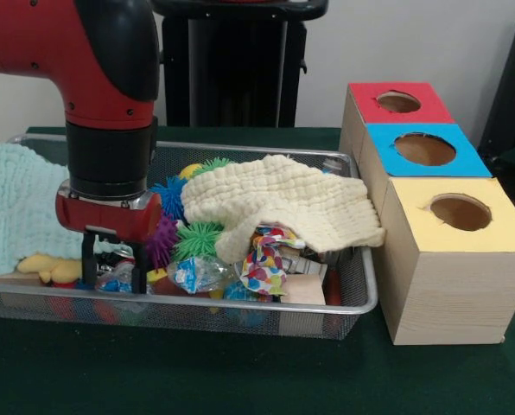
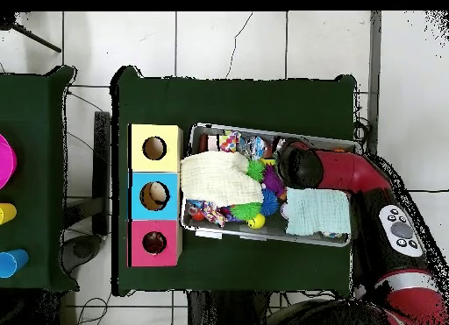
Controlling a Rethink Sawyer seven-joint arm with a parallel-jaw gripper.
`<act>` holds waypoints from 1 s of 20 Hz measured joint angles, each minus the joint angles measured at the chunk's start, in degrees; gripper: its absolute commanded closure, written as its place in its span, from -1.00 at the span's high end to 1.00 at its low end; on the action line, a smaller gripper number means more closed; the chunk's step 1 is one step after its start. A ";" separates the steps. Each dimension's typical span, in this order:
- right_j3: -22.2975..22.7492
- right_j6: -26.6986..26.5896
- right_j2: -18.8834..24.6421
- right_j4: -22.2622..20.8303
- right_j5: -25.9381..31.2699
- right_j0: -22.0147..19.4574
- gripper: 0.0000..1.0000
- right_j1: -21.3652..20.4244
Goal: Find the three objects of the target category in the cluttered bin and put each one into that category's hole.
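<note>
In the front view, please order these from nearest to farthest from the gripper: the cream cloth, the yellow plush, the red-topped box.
1. Yellow plush: in the wire basket, just beside the gripper, toward the picture's left.
2. Cream cloth: draped over the clutter, to the picture's right.
3. Red-topped box: outside the basket, far right, at the back of the row.

No text, label, brand, number or sign can be read in either view. The crinkled wrappers (image 1: 266,259) in the wire bin (image 1: 361,298) near the bench's front edge carry coloured dots and patches, but no legible lettering. The red (image 1: 399,102), blue (image 1: 424,149) and yellow (image 1: 460,212) box tops at the bench's right side are plain, and the arm's red housing (image 1: 33,35) shows no readable marking.
</note>
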 measured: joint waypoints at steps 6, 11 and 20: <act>0.00 0.00 -0.43 -0.01 0.04 0.18 1.00 -0.13; 0.48 0.00 -0.15 -0.01 0.05 -0.38 1.00 -0.58; 4.31 0.00 5.91 -0.04 -0.65 -8.23 1.00 -1.58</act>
